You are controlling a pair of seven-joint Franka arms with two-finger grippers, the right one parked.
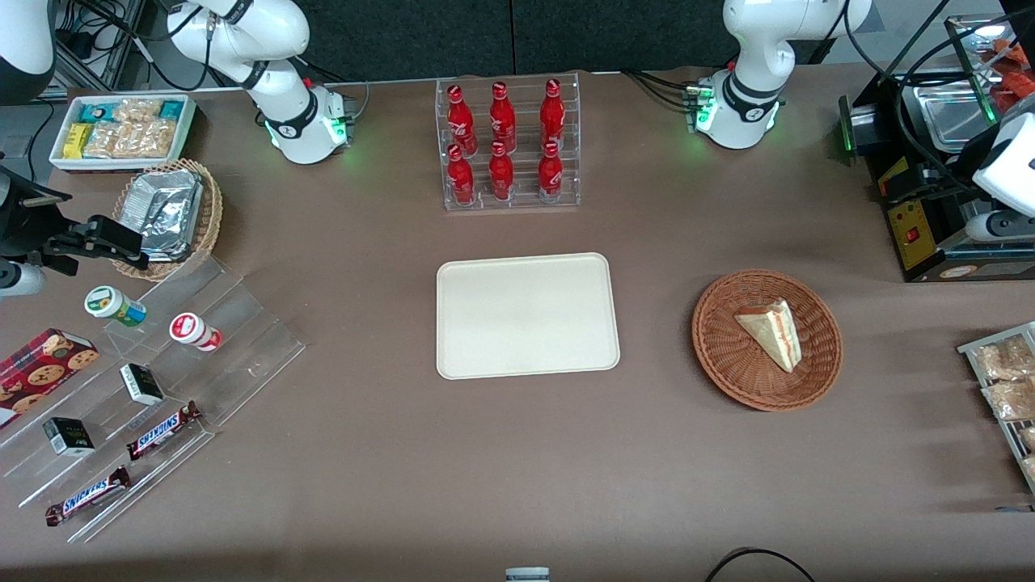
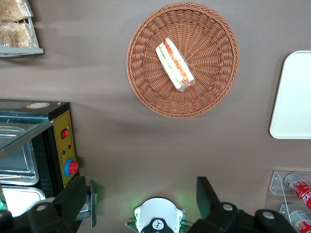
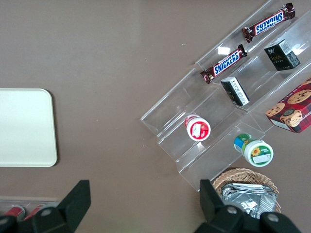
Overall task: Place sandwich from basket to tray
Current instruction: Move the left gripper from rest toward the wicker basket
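The sandwich [image 1: 772, 331] lies in the round reddish-brown basket [image 1: 728, 360], toward the working arm's end of the table. In the left wrist view the sandwich [image 2: 175, 65] shows its red, white and green filling inside the basket [image 2: 214, 87]. The cream-white tray [image 1: 525, 315] lies flat mid-table beside the basket, with nothing on it; its corner shows in the left wrist view [image 2: 294, 97]. My left gripper [image 2: 141, 194] is open and empty. It hangs high above the table near the working arm's base, well apart from the basket. In the front view the arm's base and shoulder show, and its wrist [image 1: 1007, 166] at the frame edge.
A clear rack of red bottles [image 1: 509, 145] stands farther from the front camera than the tray. A black machine [image 1: 930, 202] stands beside the basket at the working arm's end. A snack rack [image 1: 1003, 388] is nearer the camera. Clear steps with snacks [image 1: 162, 388] lie toward the parked arm's end.
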